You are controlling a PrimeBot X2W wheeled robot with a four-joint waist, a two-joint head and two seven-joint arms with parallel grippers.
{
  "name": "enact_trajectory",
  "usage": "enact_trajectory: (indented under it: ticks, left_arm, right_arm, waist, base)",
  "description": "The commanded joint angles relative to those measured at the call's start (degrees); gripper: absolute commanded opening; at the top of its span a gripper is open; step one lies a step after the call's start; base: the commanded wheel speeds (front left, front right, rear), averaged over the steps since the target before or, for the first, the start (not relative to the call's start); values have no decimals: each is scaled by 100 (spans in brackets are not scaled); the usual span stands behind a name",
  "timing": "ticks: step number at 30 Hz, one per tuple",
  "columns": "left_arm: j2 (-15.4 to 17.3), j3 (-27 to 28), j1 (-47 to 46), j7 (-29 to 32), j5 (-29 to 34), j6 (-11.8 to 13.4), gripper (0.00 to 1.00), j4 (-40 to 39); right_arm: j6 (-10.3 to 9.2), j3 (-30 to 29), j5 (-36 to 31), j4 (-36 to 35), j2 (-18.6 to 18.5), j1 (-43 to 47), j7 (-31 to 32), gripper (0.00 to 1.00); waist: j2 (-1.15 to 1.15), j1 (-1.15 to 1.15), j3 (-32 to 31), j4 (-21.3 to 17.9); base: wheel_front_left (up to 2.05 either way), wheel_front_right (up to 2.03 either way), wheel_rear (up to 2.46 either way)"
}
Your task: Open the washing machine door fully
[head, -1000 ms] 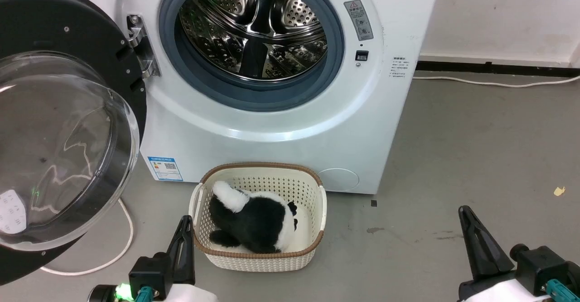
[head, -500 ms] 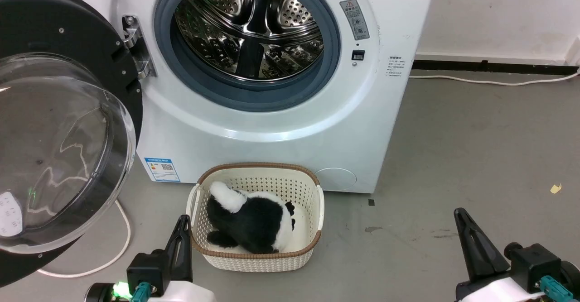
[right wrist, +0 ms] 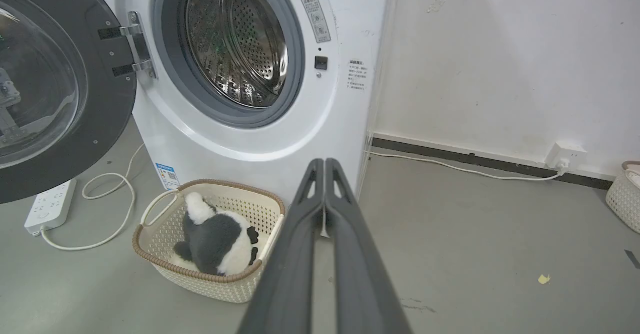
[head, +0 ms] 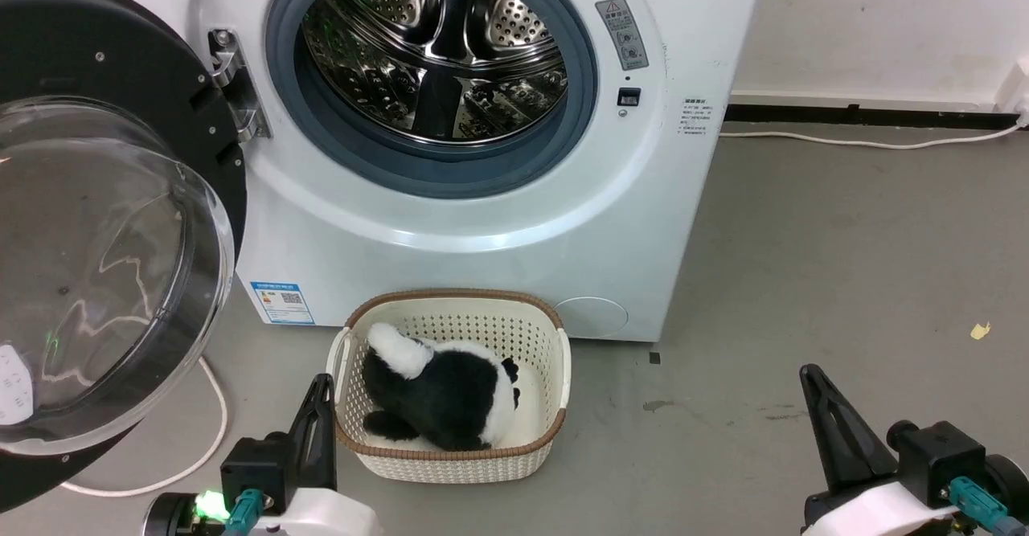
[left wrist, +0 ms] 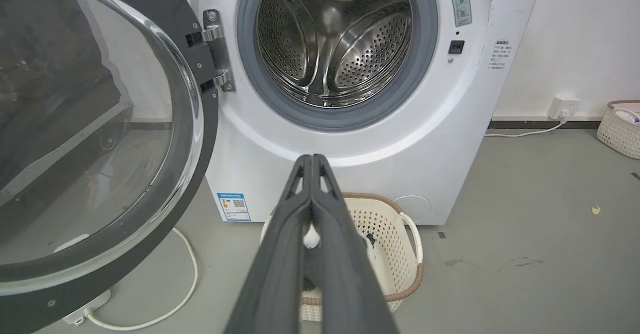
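The white washing machine [head: 498, 198] [left wrist: 380, 138] [right wrist: 260, 138] stands ahead with its steel drum exposed. Its glossy black washing machine door [head: 104, 222] [left wrist: 95, 138] [right wrist: 55, 88], with the bulging glass bowl, is swung wide to the left on its hinge [head: 229, 78]. My left gripper [head: 323, 387] [left wrist: 312, 159] is shut and empty, low beside the basket, well clear of the door. My right gripper [head: 808, 377] [right wrist: 325, 163] is shut too, over bare floor at the lower right.
A cream basket [head: 555, 359] [right wrist: 150, 214] holding a black and white plush toy [head: 438, 395] sits on the floor against the washer's front. A white cable [head: 213, 407] and power strip [right wrist: 47, 206] lie under the door. Another basket [left wrist: 620, 128] stands far right by the wall.
The whole head view has slid slightly left, so the camera moved. Door, basket and both shut grippers keep their places relative to one another.
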Motion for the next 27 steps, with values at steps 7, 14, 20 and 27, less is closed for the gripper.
enact_trajectory:
  ticks: [7,14,20,27]
  left_arm:
    - [4,62,-89,103,49,-71,0,-37]
    - [3,104,-116,185,72,-110,0,-50]
    - [3,141,-139,255,92,-143,0,-60]
    - [2,183,-165,337,115,-181,0,-73]
  right_arm:
    - [3,31,-52,23,20,-120,109,0]
    - [3,50,-69,38,21,-151,191,0]
    - [4,67,-84,51,22,-178,262,0]
    - [4,86,-102,66,24,-210,344,0]
  waist:
    - [0,0,3,-27]
    - [0,-1,5,-54]
    - [0,-1,7,-77]
    - [0,-1,10,-103]
  base:
    - [0,0,0]
    - [0,0,0]
    - [0,0,0]
    - [0,0,0]
